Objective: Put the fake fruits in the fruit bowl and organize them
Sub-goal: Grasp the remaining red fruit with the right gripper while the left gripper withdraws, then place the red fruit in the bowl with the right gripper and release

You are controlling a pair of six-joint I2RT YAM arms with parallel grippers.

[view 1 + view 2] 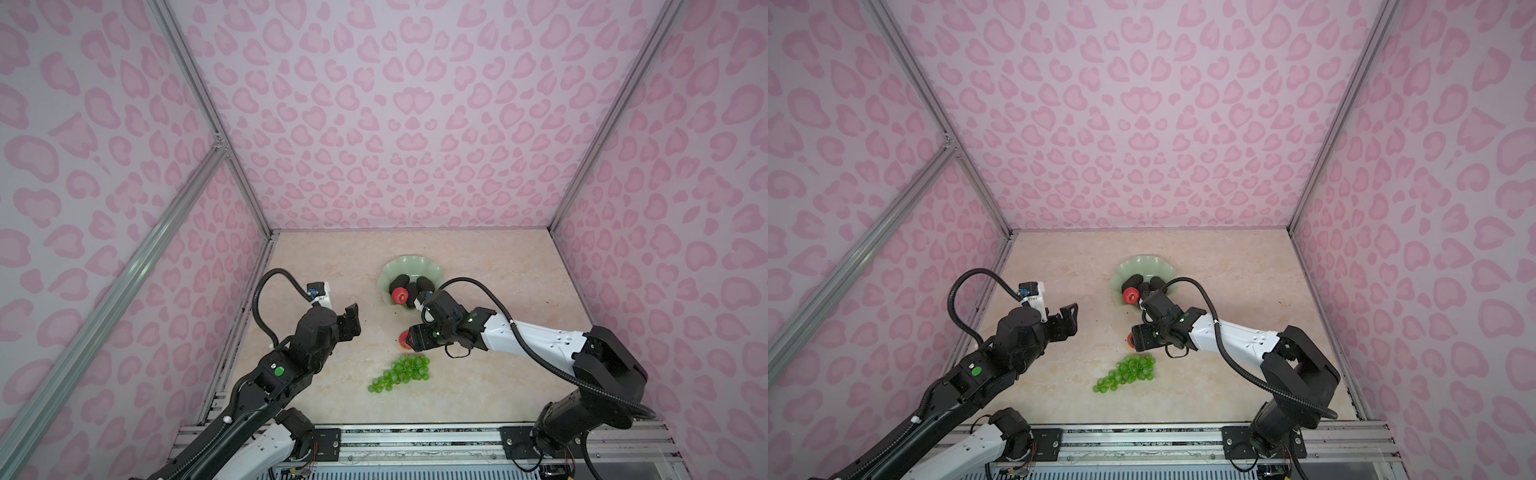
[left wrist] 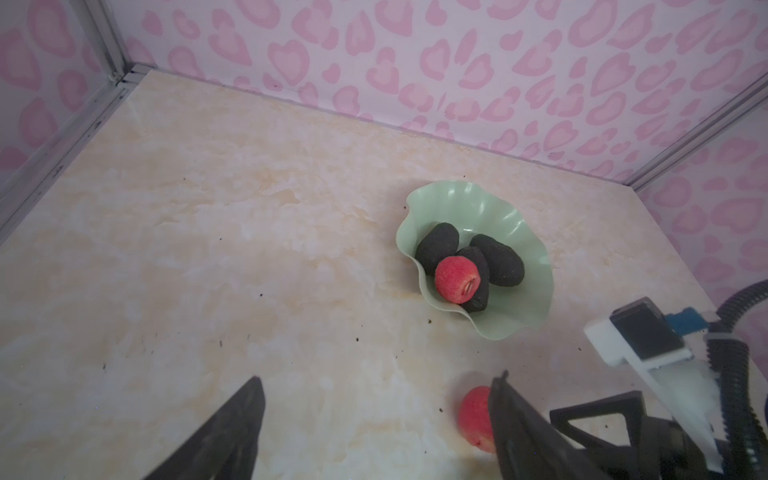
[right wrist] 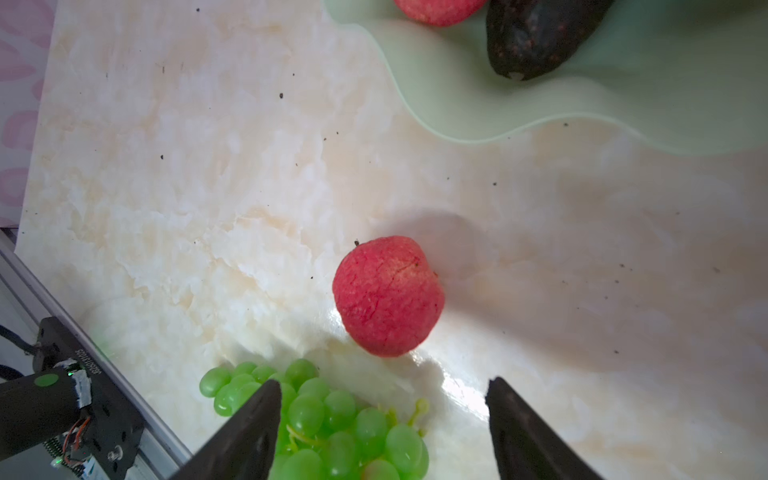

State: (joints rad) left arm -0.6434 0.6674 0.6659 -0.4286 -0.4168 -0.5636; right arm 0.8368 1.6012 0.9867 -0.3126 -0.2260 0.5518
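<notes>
Likely apple pickup: right gripper [image 3: 384, 384], fingers apart, faces loose apple [image 3: 388, 297] and must advance, close, carry to bowl [image 2: 525, 309]; left gripper [image 2: 376, 378] spread, empty.

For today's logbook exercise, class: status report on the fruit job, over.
Left claw open, empty. Right claw open, facing loose apple. Bowl holds three avocados, one apple; grapes on table. Nothing blocking.
</notes>
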